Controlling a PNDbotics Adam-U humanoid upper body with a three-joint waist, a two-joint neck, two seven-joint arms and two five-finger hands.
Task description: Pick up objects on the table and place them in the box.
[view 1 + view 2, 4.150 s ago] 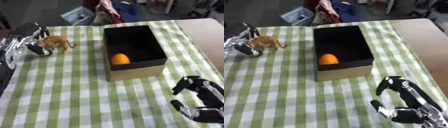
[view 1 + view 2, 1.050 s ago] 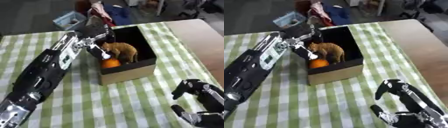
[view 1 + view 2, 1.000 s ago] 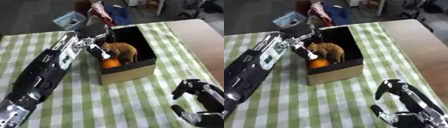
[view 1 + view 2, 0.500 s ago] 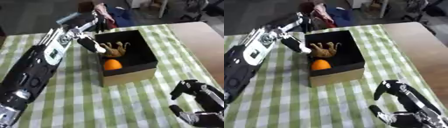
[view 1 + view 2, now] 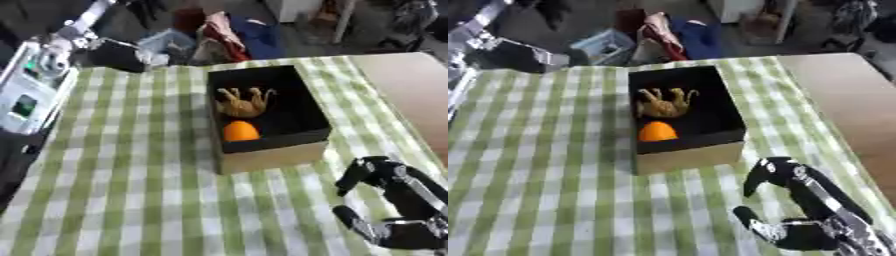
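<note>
Toy animal (image 5: 244, 101) upside down in box (image 5: 271, 155), by orange ball (image 5: 241, 131). Right hand (image 5: 394, 215) idle, half-curled, empty, near right. Left hand: raised, empty, far left.

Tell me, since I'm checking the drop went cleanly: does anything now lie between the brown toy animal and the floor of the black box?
Nothing visible does. The brown toy animal lies legs-up inside the black open-topped cardboard box, behind the orange ball, apart from the box's rim. The left hand is beyond the box's far left corner.

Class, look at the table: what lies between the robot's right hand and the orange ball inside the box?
In the right eye view, the box's tan near wall and a bare strip of green checked tablecloth separate the right robot hand from the orange ball.
</note>
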